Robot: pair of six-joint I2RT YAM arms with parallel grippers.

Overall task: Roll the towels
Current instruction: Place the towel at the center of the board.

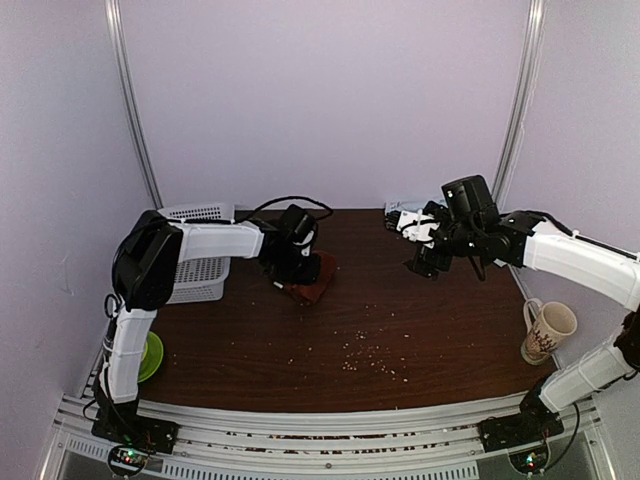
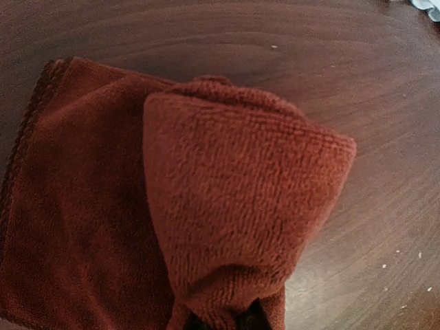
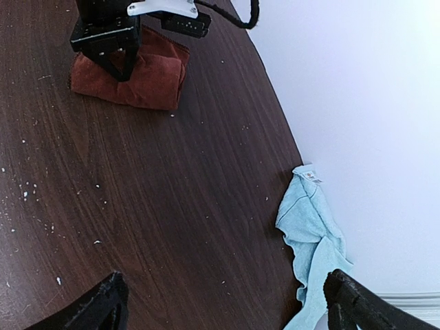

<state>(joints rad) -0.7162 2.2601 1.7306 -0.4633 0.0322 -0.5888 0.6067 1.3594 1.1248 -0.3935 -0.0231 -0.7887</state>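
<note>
Fingers of our left gripper (image 3: 118, 69) pinch a raised fold of the rust-red towel (image 2: 240, 206), which lies left of centre on the table (image 1: 420, 320). Our right gripper (image 3: 223, 292) hangs empty, spread wide, near the light-blue towel (image 3: 309, 234) we see crumpled at the back edge.

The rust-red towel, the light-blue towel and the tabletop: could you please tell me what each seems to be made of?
The rust-red towel looks like soft matte cloth, probably microfibre or terry: fuzzy looped nap up close. The light-blue towel seems a thinner matte cloth: soft crumpled folds, a sewn tag. The tabletop is dark wood or wood-look laminate, unclear which: grain lines, faint sheen.
</note>
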